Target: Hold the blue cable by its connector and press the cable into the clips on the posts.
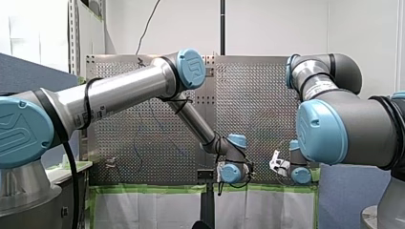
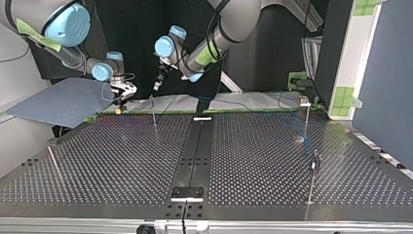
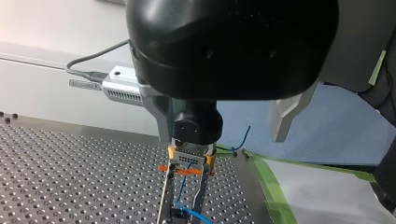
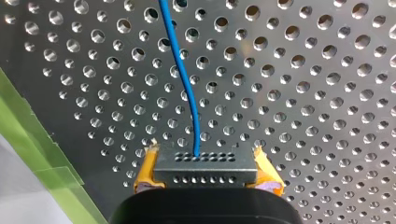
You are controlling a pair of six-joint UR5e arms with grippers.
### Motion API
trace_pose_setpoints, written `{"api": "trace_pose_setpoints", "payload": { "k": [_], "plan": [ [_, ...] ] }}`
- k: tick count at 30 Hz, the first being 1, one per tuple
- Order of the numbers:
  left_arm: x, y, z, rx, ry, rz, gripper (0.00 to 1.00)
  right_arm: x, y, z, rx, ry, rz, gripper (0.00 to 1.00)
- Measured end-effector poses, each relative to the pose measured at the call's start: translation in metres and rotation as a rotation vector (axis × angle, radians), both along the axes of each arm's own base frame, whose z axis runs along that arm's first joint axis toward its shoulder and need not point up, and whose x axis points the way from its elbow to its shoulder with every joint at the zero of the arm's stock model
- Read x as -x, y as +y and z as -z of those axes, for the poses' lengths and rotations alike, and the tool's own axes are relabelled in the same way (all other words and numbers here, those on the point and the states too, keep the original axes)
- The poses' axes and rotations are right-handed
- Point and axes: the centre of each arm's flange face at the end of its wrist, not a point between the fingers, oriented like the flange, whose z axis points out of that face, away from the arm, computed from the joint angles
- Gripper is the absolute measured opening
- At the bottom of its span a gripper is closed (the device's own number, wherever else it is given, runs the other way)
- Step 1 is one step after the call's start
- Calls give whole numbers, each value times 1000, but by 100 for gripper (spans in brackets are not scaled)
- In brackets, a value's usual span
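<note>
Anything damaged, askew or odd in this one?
One small thing: in the right wrist view the yellow pads of my right hand look frayed at their tips, either side of the connector. The connector sits square between them, the blue cable running out ahead over the table.

A: My left arm (image 1: pixel 124 88) reaches in from the left — wrist down over the middle of the table (image 1: pixel 258 95).
B: My right arm (image 1: pixel 344 129) bulks large at the right — my right gripper (image 1: pixel 275 162) shows pale just beside that wrist, green tape (image 1: pixel 157 189) below.
</note>
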Motion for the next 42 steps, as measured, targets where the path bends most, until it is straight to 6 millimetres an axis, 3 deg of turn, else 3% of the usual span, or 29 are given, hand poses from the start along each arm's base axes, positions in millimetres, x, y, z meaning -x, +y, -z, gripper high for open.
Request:
{"api": "trace_pose_setpoints", "payload": {
  "k": [34,42],
  "plan": [
    [-9,13,1,-68,-12,-69,100,-15,1,-3,9,-1,-25,0],
    [1,15,-6,-113,-2,-72,100,-15,1,-3,9,-1,-25,0]
  ]
}}
